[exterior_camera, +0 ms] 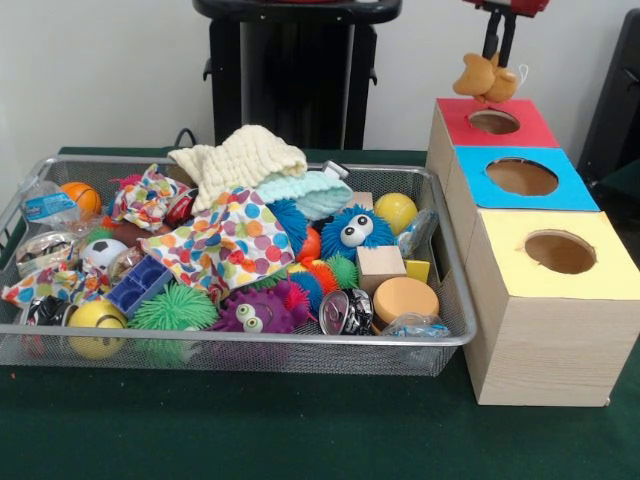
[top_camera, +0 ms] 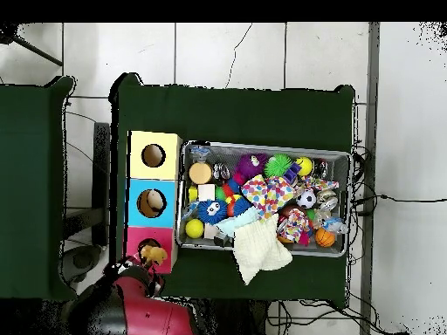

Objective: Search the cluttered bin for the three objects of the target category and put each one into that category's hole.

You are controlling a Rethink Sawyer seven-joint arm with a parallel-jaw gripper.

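The silver wire-mesh bin point(exterior_camera: 250, 341) sits on the green table, full of toys, cloths and balls; it also shows in the overhead view point(top_camera: 262, 146). Three wooden boxes stand beside it, with red point(exterior_camera: 530, 128), blue point(exterior_camera: 575, 190) and yellow point(exterior_camera: 610, 270) tops, each with a round hole. My gripper point(exterior_camera: 498, 55) is at the top right, shut on an orange-tan plush toy point(exterior_camera: 487, 78). The toy hangs just above the red box's hole point(exterior_camera: 494, 121). In the overhead view the toy point(top_camera: 155, 254) lies over the red box point(top_camera: 138, 237).
In the bin lie a cream knit cloth point(exterior_camera: 240, 155), a polka-dot cloth point(exterior_camera: 225, 240), a blue furry ball with eyes point(exterior_camera: 355, 230), a purple creature point(exterior_camera: 250, 312), a green spiky ball point(exterior_camera: 175, 308), a yellow ball point(exterior_camera: 395, 210) and a wooden cube point(exterior_camera: 380, 265). The black pedestal point(exterior_camera: 295, 80) stands behind.
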